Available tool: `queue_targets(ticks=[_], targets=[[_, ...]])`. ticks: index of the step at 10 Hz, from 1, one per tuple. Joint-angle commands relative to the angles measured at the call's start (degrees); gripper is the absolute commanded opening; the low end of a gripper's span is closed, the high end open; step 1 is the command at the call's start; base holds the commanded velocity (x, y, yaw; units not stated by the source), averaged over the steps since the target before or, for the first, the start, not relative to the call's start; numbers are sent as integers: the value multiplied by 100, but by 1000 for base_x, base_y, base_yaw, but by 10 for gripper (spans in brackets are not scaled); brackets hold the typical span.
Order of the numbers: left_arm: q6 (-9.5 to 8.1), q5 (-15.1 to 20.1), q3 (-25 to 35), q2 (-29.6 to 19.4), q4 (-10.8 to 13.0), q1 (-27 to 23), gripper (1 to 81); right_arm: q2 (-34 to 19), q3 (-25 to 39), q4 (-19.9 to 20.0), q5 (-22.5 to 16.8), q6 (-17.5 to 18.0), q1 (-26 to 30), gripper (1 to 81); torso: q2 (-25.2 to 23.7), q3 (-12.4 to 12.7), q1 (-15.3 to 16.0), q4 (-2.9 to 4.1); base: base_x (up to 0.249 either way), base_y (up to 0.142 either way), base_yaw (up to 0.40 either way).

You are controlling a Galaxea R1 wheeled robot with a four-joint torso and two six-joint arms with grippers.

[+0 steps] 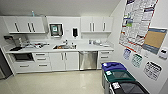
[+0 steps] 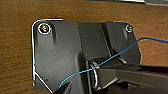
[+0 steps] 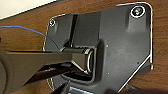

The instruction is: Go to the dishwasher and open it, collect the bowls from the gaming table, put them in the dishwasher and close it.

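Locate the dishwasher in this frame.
In the head view, the dishwasher sits under the counter, right of centre, between white cabinet doors and white drawers, below and right of the sink.

Wall posters [image 1: 137, 22] above the bins [image 1: 120, 77] carry print too small to read; the black bin is cropped, and countertop [image 1: 60, 47] items blur beside the sink [image 1: 64, 46].

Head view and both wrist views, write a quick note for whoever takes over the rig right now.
End effectors: the wrist views do not settle whether either is open or shut.
Dishwasher: under the white counter, right of the sink, door shut, some way ahead across the floor.
Recycling bins stand along the right wall.
Done: kitchenette in sight, nothing more.
Left: reach and open the dishwasher, collect the bowls, load them, close it.
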Motion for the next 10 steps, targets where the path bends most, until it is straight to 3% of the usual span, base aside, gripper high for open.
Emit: queue_targets(ticks=[1, 10], targets=[[54, 282, 35, -28, 21, -311, 811, -136, 45, -41, -299, -37, 288, 811, 0, 0, 0, 0, 192, 0, 0], [55, 282, 9, -19, 4, -302, 811, -118, 27, -33, -290, -37, 288, 811, 2, 0, 9, 0, 170, 0, 0]])
